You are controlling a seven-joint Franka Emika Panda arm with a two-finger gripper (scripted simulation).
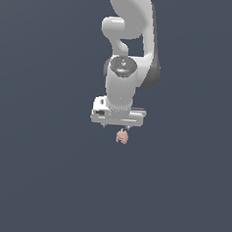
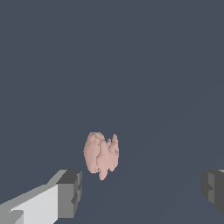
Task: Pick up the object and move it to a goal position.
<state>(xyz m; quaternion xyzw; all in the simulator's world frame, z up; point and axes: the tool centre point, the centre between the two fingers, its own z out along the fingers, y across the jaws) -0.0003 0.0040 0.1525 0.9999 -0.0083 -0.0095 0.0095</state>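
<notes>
Jaws: spread wide, holding nothing; in the wrist view the two dark finger pads sit far apart with the pink lump between their lines but touching neither.
Exterior view, arm: the white Panda arm (image 1: 131,35) comes down from the upper edge of the picture, its last link upright and pointing straight down.
Exterior view, gripper: the white gripper (image 1: 116,126) ends in a broad flat bar with two short finger stubs showing under it, one near each end.
Exterior view, object: the object (image 1: 122,136) is a tiny pale pink-salmon blob just below the bar, a little toward the exterior view's right of its middle, much narrower than the bar.
Exterior view, contact: whether the stubs reach the blob's level cannot be told at this size.
Exterior view, ground: the flat dark blue-grey ground (image 1: 44,181) fills everything else in the picture.
Wrist view, object: the object (image 2: 101,154) shows as a lumpy, upright, irregular shape with vertical creases, pale pink all over.
Wrist view, fingers: one finger (image 2: 70,193) has a dark grey pad on a white body and stands just beside the blob, with a narrow gap; the other finger (image 2: 213,188) is well apart from it at the picture's edge.
Wrist view, placing: the blob lies nearer the white-bodied finger than the other.
</notes>
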